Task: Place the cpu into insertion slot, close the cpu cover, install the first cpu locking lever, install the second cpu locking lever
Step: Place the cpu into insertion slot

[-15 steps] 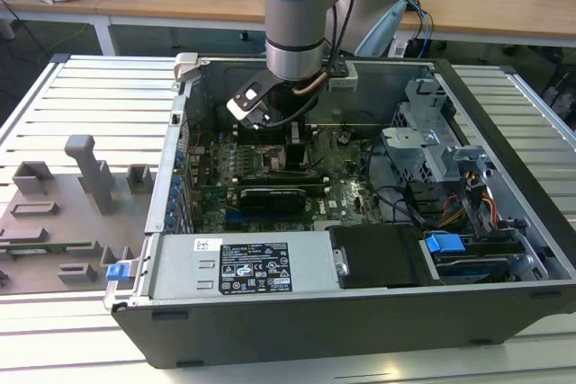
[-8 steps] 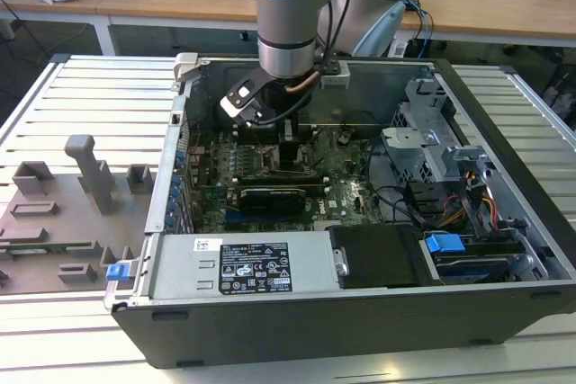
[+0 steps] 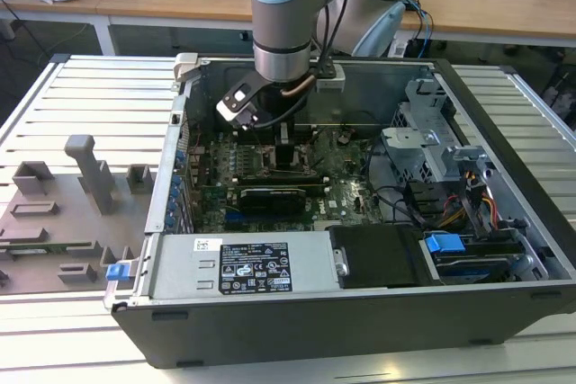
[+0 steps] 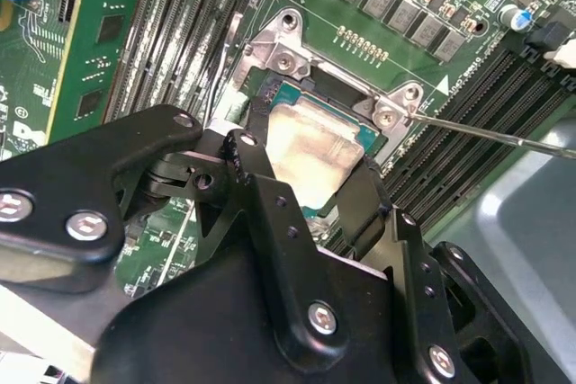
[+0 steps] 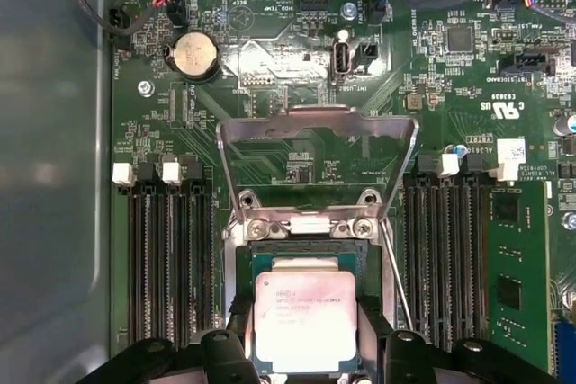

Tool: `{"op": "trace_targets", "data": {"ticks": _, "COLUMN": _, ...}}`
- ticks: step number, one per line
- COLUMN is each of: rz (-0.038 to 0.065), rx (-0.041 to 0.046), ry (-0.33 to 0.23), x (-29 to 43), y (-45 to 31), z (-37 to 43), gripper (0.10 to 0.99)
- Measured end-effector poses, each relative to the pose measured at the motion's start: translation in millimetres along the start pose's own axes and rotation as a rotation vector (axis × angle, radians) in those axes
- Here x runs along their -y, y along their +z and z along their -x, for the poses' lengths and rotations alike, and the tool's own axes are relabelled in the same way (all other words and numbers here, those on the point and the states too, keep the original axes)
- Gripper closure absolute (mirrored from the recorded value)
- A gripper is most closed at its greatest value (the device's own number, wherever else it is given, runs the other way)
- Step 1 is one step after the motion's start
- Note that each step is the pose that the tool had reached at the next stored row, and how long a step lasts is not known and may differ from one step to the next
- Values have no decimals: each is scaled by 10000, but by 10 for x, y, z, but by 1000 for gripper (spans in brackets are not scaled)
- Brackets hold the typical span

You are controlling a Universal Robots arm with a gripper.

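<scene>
Two fingers (image 5: 239, 330) of the gripper (image 5: 306, 339) are pinching the cpu (image 5: 304, 312) by its opposite edges. The chip is lying level between them, inside the frame of the insertion slot (image 5: 304, 254); whether it is fully seated cannot be told. The cpu cover (image 5: 317, 120) is standing raised on its hinge, just beyond the slot. The computer case (image 3: 360, 325) is holding the motherboard (image 5: 297, 51) that is carrying the slot.

Print on cpu (image 5: 303, 321), motherboard (image 5: 270, 33) lettering, power supply label (image 3: 256, 268), only partly legible
</scene>
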State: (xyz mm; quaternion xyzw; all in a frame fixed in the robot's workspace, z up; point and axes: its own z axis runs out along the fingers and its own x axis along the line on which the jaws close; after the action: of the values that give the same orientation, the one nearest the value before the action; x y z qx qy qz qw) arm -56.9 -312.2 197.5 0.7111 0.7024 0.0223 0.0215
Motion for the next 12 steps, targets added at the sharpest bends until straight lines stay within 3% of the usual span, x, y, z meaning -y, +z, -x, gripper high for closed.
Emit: {"op": "trace_targets", "data": {"ticks": 12, "rz": 3, "rx": -2, "ry": 2, "x": -20, "y": 17, "z": 22, "gripper": 545}}
